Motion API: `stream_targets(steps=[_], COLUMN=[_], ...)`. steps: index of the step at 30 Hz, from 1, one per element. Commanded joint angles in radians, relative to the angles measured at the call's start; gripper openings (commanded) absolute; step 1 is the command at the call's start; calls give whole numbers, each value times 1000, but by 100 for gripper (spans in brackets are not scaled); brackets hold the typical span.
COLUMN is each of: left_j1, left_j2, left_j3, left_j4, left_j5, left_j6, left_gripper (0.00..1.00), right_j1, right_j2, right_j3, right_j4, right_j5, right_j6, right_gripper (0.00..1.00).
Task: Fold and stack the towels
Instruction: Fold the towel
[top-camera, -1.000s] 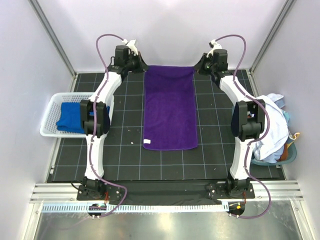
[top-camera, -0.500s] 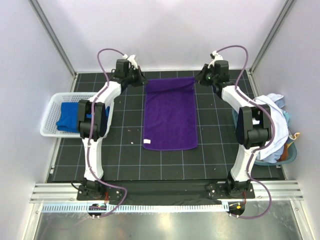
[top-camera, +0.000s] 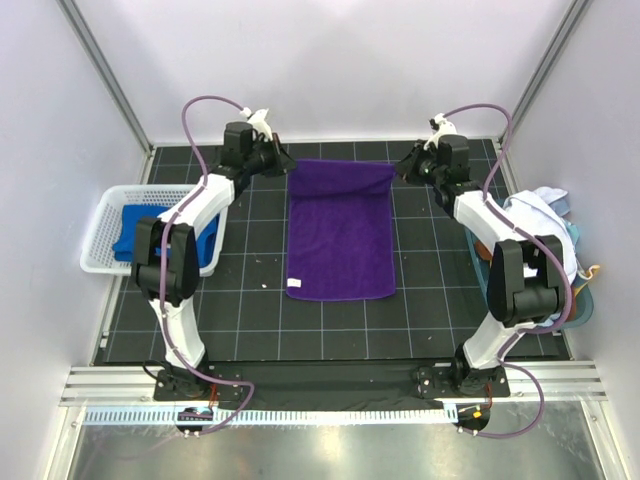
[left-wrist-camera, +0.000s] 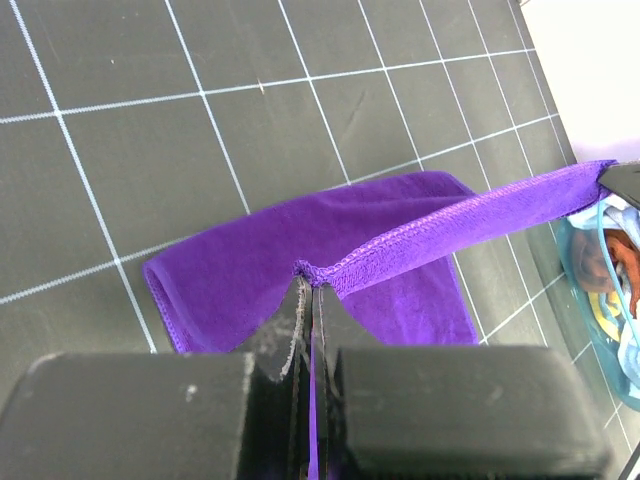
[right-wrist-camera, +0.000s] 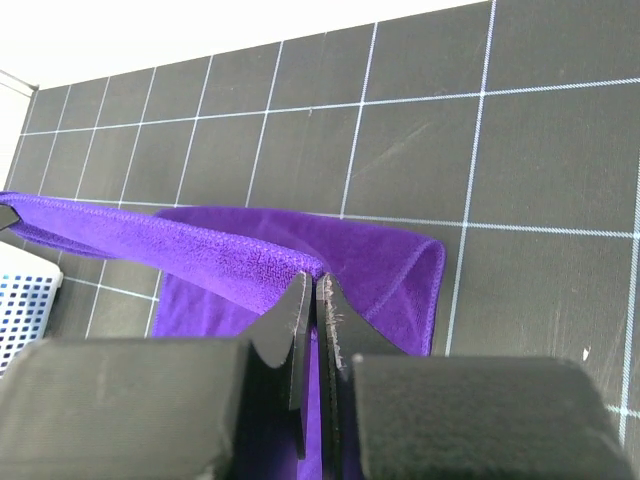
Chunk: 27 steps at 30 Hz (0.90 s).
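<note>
Black mat (top-camera: 250, 310) with a white grid covers the table. There are plain white walls on three sides and a metal rail (top-camera: 330, 385) along the near edge by the arm bases.

The purple towel (top-camera: 340, 240) lies lengthwise mid-mat with its near part flat. Its far edge is raised off the mat and stretched between the two grippers.

- **Left gripper** (top-camera: 283, 160): at the far-left corner. In the left wrist view the left gripper (left-wrist-camera: 310, 290) has its jaws pressed together on the hem of the purple towel (left-wrist-camera: 240, 280), with only cloth between them.
- **Right gripper** (top-camera: 403, 168): at the far-right corner. In the right wrist view the right gripper (right-wrist-camera: 313, 285) is pinched tight on the purple towel (right-wrist-camera: 380, 260) in the same way, and the corner droops in a fold beside it.

Containers:
- **White perforated basket** (top-camera: 100, 262): sits at the mat's left edge, well apart from the purple towel. The blue towel (top-camera: 135, 225) is folded inside it (partly hidden by the left arm).
- **Teal tub** (top-camera: 585, 305): sits on the mat's right edge. A white cloth (top-camera: 545, 225) is heaped over it, and bits of orange-brown stuff at the rim are too small to identify.
</note>
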<state>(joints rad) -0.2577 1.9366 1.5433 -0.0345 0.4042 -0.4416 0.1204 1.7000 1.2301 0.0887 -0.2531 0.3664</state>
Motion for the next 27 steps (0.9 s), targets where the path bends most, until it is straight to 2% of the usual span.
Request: stream_targets(steps=[1,27], left_j1=[-3,-28], left_j2=[-77,-252], left_j3=[-28,-216], left_j4=[51,38], left_j5=[-22,-51], left_j6=[18,27], left_gripper=[0,0], right_j1=[-2,12], right_j2=[-75,-319], right_j3=[-12,-221], right_j4=[51,28], right_j5=[17,37], right_j6=[6,48], right_gripper=[1,1])
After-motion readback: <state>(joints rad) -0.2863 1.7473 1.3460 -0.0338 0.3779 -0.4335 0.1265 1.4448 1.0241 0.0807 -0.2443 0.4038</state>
